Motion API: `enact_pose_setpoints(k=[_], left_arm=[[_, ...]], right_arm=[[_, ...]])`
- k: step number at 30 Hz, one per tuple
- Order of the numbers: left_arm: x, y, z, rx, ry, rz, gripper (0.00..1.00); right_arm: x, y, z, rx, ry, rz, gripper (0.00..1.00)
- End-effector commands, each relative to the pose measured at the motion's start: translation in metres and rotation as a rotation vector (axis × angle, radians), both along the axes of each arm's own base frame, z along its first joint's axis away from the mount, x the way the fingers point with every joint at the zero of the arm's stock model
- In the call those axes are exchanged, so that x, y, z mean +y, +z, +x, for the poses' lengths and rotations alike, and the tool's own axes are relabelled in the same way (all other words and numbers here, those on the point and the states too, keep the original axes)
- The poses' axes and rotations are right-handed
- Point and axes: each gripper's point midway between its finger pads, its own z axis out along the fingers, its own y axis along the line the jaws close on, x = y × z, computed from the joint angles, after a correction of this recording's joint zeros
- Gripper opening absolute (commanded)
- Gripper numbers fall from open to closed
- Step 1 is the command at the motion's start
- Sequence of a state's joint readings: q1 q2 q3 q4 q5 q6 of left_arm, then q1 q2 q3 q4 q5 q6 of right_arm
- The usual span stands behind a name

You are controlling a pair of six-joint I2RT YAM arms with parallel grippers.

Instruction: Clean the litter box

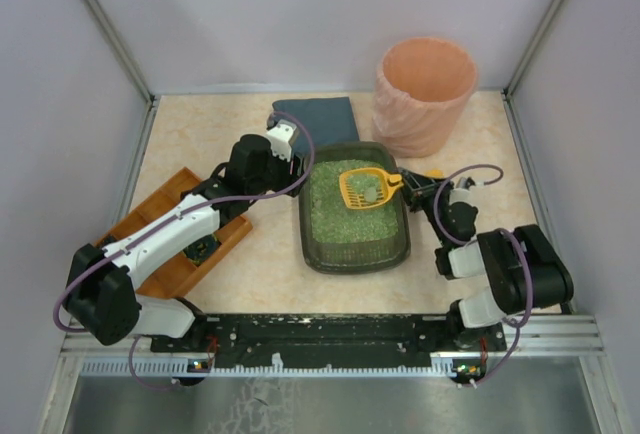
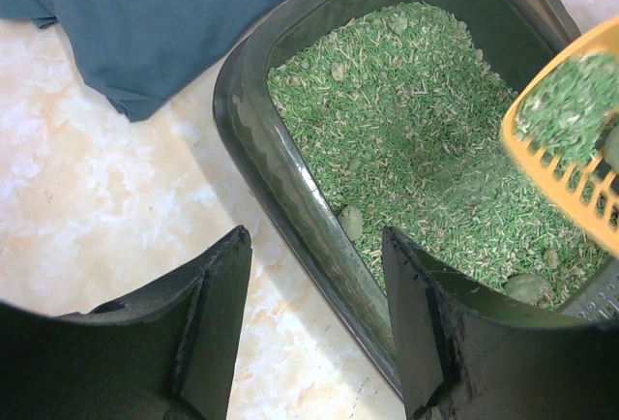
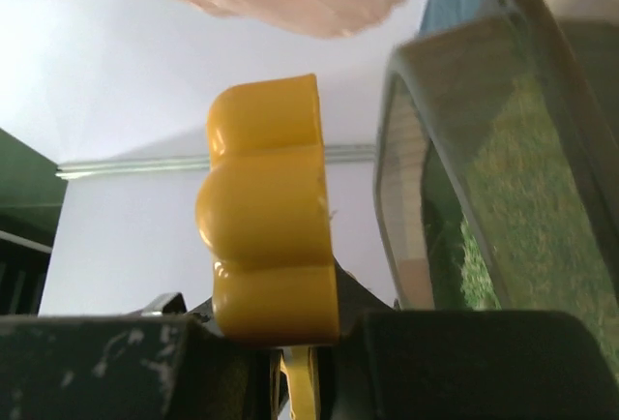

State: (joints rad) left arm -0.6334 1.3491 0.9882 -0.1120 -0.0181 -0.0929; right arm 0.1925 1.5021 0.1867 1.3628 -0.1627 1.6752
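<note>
Yellow plastic fills the right wrist view: the right hand (image 3: 290, 347) is clamped tight on the scoop (image 3: 266, 217) by its lobed handle end, which stands up between the fingers. Only this view shows that grip close up. The top view shows the other end. There the scoop's (image 1: 368, 187) slotted head lies over the upper half of the litter box (image 1: 355, 262), handle pointing right, with green litter and a grey lump in it.

The left hand (image 2: 314, 246) stands part-way open astride the box's left rim (image 2: 261, 139). One finger (image 2: 218, 314) is over the worktop (image 2: 106, 217) and the other (image 2: 416, 323) is over the litter (image 2: 406, 130). The outer finger is apart from the wall. The left wrist view shows grey clumps (image 2: 350, 222) among the green grains.

From above, the box sits at the centre of the worktop (image 1: 270, 254) between both arms, with its long axis running from top to bottom of the frame. A dark cloth (image 1: 315, 119) lies just above its upper left corner. A peach bin (image 1: 425, 94) stands at upper right and a wooden tray (image 1: 170, 274) at lower left under the left arm.
</note>
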Motion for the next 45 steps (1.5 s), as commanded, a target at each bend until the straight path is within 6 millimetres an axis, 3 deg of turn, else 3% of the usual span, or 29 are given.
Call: enact_pose_setpoints(k=[1, 3, 4, 7, 8, 11, 12, 15, 16, 19, 20, 23, 24, 27, 31, 35, 39, 42, 43, 45], left_arm=[[0.000, 0.003, -0.002, -0.008, 0.000, -0.004, 0.62], [-0.002, 0.006, -0.001, -0.024, -0.005, -0.021, 0.63], [-0.003, 0.006, -0.001, -0.023, -0.010, -0.023, 0.63], [-0.003, 0.003, -0.002, 0.001, -0.009, -0.004, 0.62], [-0.002, 0.003, -0.002, 0.003, -0.006, -0.003, 0.62], [-0.003, 0.005, -0.002, -0.017, -0.010, -0.022, 0.62], [-0.004, 0.007, -0.001, -0.021, -0.014, -0.025, 0.63], [-0.003, 0.003, -0.002, 0.001, -0.008, -0.006, 0.62], [-0.002, 0.003, -0.002, -0.001, -0.005, -0.007, 0.62], [-0.003, 0.005, -0.002, -0.019, -0.010, -0.024, 0.62], [-0.004, 0.005, -0.002, -0.018, -0.013, -0.023, 0.62], [-0.003, 0.002, -0.002, 0.003, -0.009, -0.004, 0.62], [-0.002, 0.003, -0.003, 0.001, -0.008, -0.006, 0.62], [-0.004, 0.004, -0.002, -0.016, -0.013, -0.022, 0.62], [-0.004, 0.001, -0.003, 0.007, -0.015, -0.005, 0.62], [-0.006, 0.004, -0.002, -0.010, -0.020, -0.022, 0.62], [-0.005, 0.001, -0.003, 0.008, -0.019, -0.005, 0.62], [-0.005, 0.003, -0.003, -0.007, -0.018, -0.017, 0.62], [-0.005, 0.004, -0.002, -0.010, -0.020, -0.018, 0.62], [-0.005, 0.003, -0.002, -0.003, -0.019, -0.011, 0.62]], right_arm=[[-0.018, 0.042, -0.001, -0.166, -0.072, -0.058, 0.00], [0.006, 0.051, 0.000, -0.190, 0.006, -0.139, 0.00], [0.006, 0.047, 0.001, -0.171, 0.006, -0.168, 0.00], [-0.032, 0.038, 0.001, -0.127, -0.129, -0.151, 0.00], [-0.033, 0.039, 0.000, -0.129, -0.136, -0.154, 0.00], [0.003, 0.052, -0.002, -0.176, -0.004, -0.211, 0.00], [0.004, 0.053, -0.004, -0.186, 0.002, -0.208, 0.00], [-0.033, 0.041, -0.003, -0.145, -0.124, -0.143, 0.00], [-0.030, 0.045, -0.004, -0.161, -0.114, -0.135, 0.00], [0.008, 0.059, -0.004, -0.213, 0.020, -0.210, 0.00], [0.006, 0.060, -0.004, -0.221, 0.011, -0.219, 0.00], [-0.029, 0.048, -0.002, -0.169, -0.115, -0.166, 0.00], [-0.029, 0.051, -0.004, -0.176, -0.114, -0.156, 0.00], [0.004, 0.065, -0.005, -0.232, 0.010, -0.215, 0.00], [-0.034, 0.049, -0.005, -0.173, -0.127, -0.143, 0.00], [0.004, 0.063, -0.007, -0.228, 0.005, -0.211, 0.00], [-0.031, 0.052, -0.005, -0.181, -0.123, -0.146, 0.00], [0.005, 0.069, -0.005, -0.245, 0.007, -0.201, 0.00], [0.005, 0.070, -0.005, -0.254, 0.008, -0.200, 0.00], [-0.019, 0.060, -0.002, -0.214, -0.079, -0.162, 0.00]])
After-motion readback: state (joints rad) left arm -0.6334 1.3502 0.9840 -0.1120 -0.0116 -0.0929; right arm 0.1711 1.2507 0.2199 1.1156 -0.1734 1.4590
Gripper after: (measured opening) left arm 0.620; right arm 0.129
